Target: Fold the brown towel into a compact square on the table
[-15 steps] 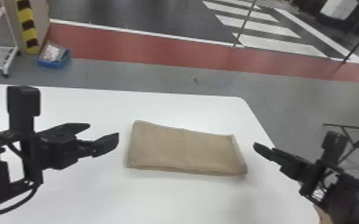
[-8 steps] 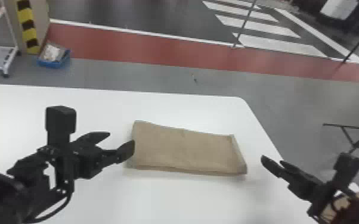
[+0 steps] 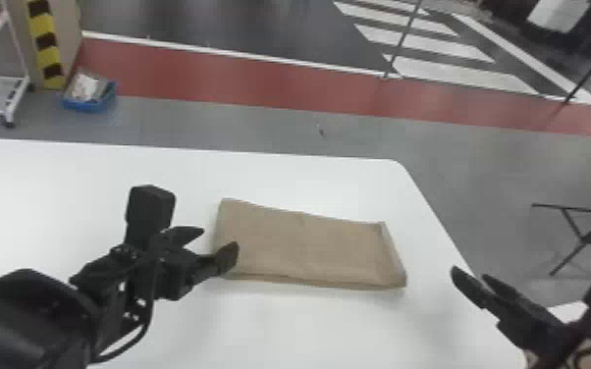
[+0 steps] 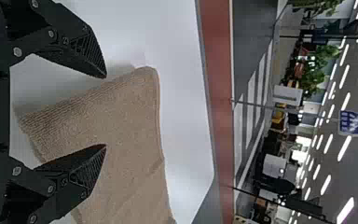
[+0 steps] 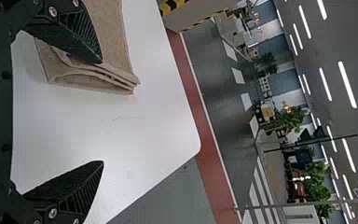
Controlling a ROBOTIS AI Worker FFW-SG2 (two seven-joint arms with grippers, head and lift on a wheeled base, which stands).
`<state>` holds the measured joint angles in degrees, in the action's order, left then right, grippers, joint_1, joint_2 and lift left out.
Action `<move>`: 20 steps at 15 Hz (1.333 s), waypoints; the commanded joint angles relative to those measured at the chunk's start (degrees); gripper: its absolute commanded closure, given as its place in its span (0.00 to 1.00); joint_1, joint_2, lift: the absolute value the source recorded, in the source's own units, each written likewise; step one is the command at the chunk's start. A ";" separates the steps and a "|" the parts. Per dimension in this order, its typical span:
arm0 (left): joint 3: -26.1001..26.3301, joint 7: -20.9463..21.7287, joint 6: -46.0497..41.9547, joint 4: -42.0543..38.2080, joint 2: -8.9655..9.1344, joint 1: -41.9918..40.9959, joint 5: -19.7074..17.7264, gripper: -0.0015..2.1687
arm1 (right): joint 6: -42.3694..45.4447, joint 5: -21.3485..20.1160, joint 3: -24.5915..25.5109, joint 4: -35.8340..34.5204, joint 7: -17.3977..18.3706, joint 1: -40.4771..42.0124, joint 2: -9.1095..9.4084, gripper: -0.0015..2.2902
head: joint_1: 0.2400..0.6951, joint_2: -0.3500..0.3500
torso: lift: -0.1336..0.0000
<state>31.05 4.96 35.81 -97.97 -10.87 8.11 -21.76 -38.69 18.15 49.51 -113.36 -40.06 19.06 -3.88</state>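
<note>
Brown terry towel is lying as a folded, oblong strip on the white table. The left gripper is hovering at its left end, fingers spread, holding nothing; the right gripper is waiting open beyond the right end, also empty. Risk: closing shallowly, the left fingers could be catching only the upper layer, peeling the stack apart. An off-centre pinch could be skewing the next fold, spoiling the square.

Towel: one. Left tool plus right tool: two. Desk under towel: one. Blue bin on floor: one.
</note>
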 commanded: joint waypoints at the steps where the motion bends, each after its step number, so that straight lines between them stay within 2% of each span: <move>1: 1.38 -0.39 2.64 0.58 0.68 0.94 1.10 0.20 | 0.24 0.04 0.15 0.16 -0.11 0.01 0.01 0.06 | 1.00 0.00 | 0.07; 3: 1.82 -1.00 3.00 1.55 1.38 1.38 2.51 0.20 | 0.59 -0.13 0.06 0.42 -0.11 0.01 0.01 0.06 | 1.00 0.00 | 0.07; 15: 2.70 -1.18 8.97 1.73 2.17 2.79 4.80 0.26 | 1.29 0.13 1.12 1.12 -1.78 -0.08 0.10 0.06 | 1.00 0.00 | 0.07; 16: 2.61 -1.18 9.50 1.64 2.17 2.79 4.88 0.30 | 1.64 0.13 1.12 1.21 -1.78 -0.08 0.10 0.06 | 1.00 0.00 | 0.07; 19: 2.17 -2.67 10.91 1.02 1.91 2.52 4.62 0.62 | 1.82 0.13 1.12 1.21 -1.78 -0.08 0.01 0.06 | 1.00 0.00 | 0.07; 20: 1.99 -3.03 10.91 0.67 1.73 2.43 4.62 0.67 | 1.82 0.22 1.12 1.21 -1.78 -0.08 0.10 0.06 | 1.00 0.00 | 0.07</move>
<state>33.21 2.09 46.60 -96.83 -8.95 10.72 -17.09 -36.98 18.33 50.62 -112.16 -41.84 19.00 -3.80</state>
